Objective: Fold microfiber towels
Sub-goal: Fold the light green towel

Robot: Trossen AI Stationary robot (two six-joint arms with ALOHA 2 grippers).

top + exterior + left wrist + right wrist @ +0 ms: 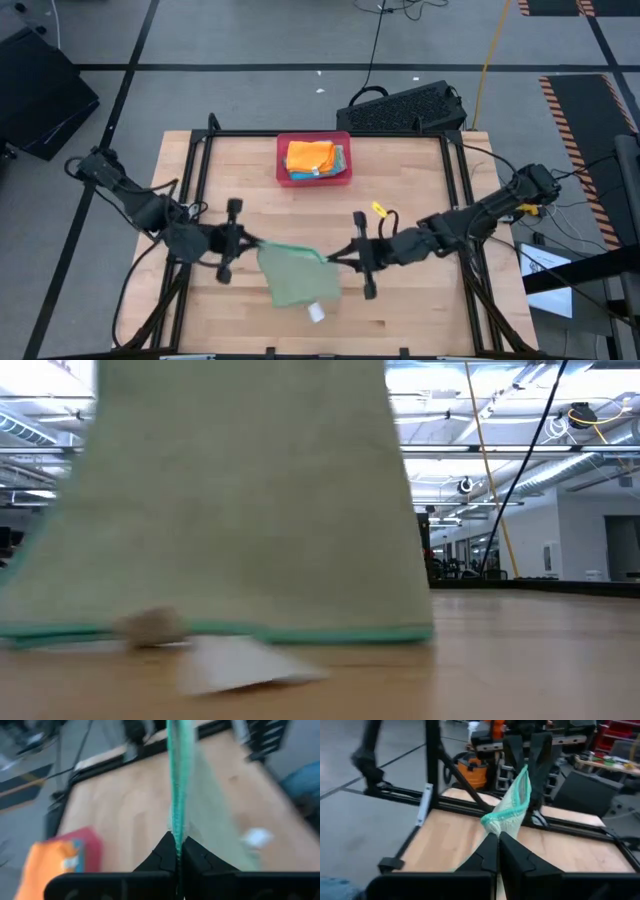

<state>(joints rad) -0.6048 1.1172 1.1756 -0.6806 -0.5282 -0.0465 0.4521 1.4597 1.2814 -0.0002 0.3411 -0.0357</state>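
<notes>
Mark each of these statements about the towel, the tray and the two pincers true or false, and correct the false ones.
1. Both pincers grip the light green towel. True: left pincer and right pincer each pinch a corner.
2. The pink-red tray is empty. False: it holds folded towels, an orange towel on top.
3. The green towel lies flat. False: it hangs from the pincers, lower edge at the table.
4. The tray sits at the table's far edge. True.

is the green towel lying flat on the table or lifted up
Lifted: the green towel hangs between the left tool and right tool, its lower edge near the table.
</notes>
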